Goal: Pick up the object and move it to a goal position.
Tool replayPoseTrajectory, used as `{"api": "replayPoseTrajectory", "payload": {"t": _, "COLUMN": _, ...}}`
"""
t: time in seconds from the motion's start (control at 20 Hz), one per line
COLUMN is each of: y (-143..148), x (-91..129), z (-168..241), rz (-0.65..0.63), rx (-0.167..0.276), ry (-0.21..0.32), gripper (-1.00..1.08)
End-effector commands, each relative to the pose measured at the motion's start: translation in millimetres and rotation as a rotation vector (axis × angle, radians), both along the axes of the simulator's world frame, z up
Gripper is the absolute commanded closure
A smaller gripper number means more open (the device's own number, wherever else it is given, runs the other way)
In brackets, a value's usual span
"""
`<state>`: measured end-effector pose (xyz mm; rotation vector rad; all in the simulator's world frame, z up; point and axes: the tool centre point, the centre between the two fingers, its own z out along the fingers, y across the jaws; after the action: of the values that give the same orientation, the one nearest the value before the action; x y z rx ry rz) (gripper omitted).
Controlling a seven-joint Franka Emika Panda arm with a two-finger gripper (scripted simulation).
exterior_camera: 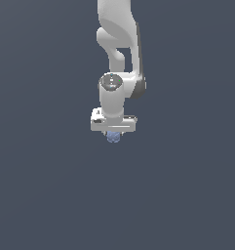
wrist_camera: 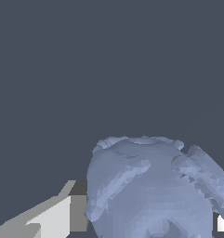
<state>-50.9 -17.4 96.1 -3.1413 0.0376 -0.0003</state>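
We have the jaws clamped on the object; we should keep that squeeze steady and carry it smoothly, without jerks.

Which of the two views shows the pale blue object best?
The wrist view. There the object fills much of the picture, its lumpy, mottled surface plain beside a pincer finger. The exterior view shows it only as a small blue patch under the white pincer.

Mostly hidden beneath the gripper: the object, only its lower end showing. Cropped in wrist view: object's base, both jaws.
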Motion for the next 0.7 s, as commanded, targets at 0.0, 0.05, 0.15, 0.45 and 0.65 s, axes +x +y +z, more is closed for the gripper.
{"api": "replayPoseTrajectory", "payload": {"t": 0.0, "y": -1, "x": 7, "z": 20, "rz": 0.000, "rx": 0.000, "ry": -0.001, "gripper": 1.08}}
{"api": "replayPoseTrajectory", "payload": {"t": 0.05, "y": -2, "x": 10, "z": 29, "rz": 0.000, "rx": 0.000, "ry": -0.001, "gripper": 1.08}}
{"api": "replayPoseTrajectory", "payload": {"t": 0.15, "y": -3, "x": 16, "z": 49, "rz": 0.000, "rx": 0.000, "ry": -0.001, "gripper": 1.08}}
{"api": "replayPoseTrajectory", "payload": {"t": 0.45, "y": -6, "x": 37, "z": 107, "rz": 0.000, "rx": 0.000, "ry": 0.000, "gripper": 1.08}}
{"api": "replayPoseTrajectory", "payload": {"t": 0.65, "y": -8, "x": 50, "z": 144, "rz": 0.000, "rx": 0.000, "ry": 0.000, "gripper": 1.08}}
